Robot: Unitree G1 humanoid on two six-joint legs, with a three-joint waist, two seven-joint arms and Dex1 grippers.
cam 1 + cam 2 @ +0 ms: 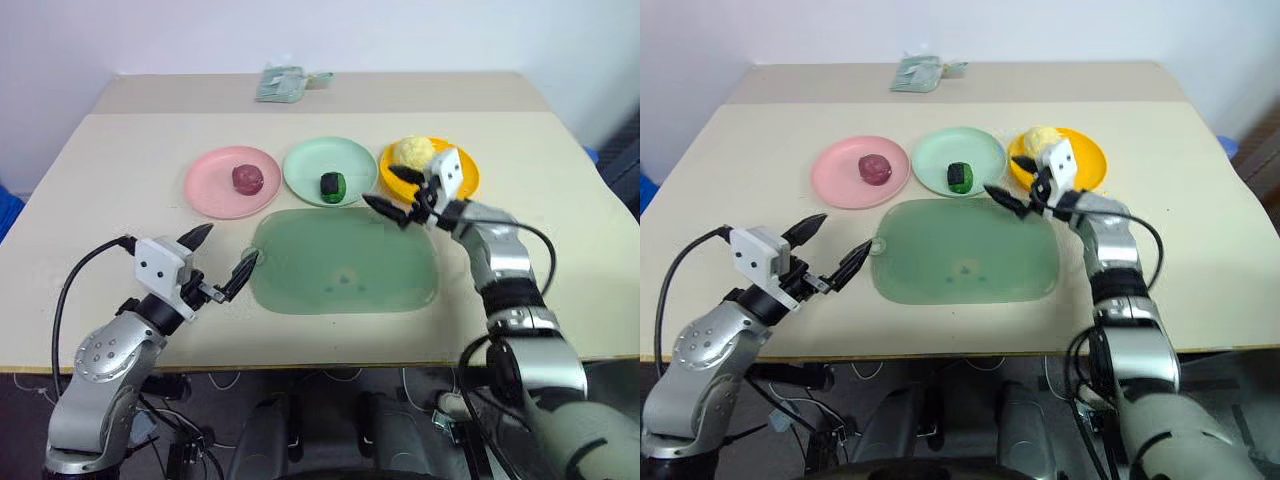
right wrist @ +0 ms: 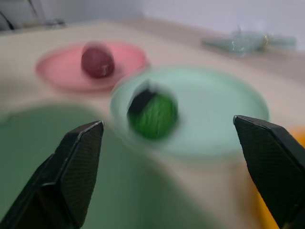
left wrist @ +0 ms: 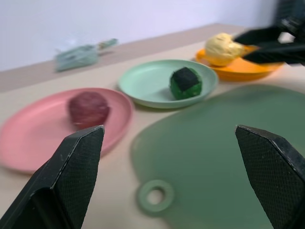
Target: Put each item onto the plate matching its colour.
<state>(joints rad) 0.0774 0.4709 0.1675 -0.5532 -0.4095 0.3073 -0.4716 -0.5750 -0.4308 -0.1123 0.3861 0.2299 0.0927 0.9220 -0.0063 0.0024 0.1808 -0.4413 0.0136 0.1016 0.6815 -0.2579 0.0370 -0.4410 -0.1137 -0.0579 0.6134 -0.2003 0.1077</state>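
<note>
Items: red-purple one [image 1: 247,178] on pink plate [image 1: 210,190], green-black one [image 1: 332,185] on mint plate [image 1: 305,165], yellow one [image 1: 412,151] on orange plate [image 1: 470,175], all beyond the mat [image 1: 345,262].
Right gripper [image 1: 398,193]: fingers spread, empty, beside orange plate.
Left gripper [image 1: 222,256]: fingers spread, beside the mat.
Advice: sorting looks complete; withdraw without nudging plates.
</note>
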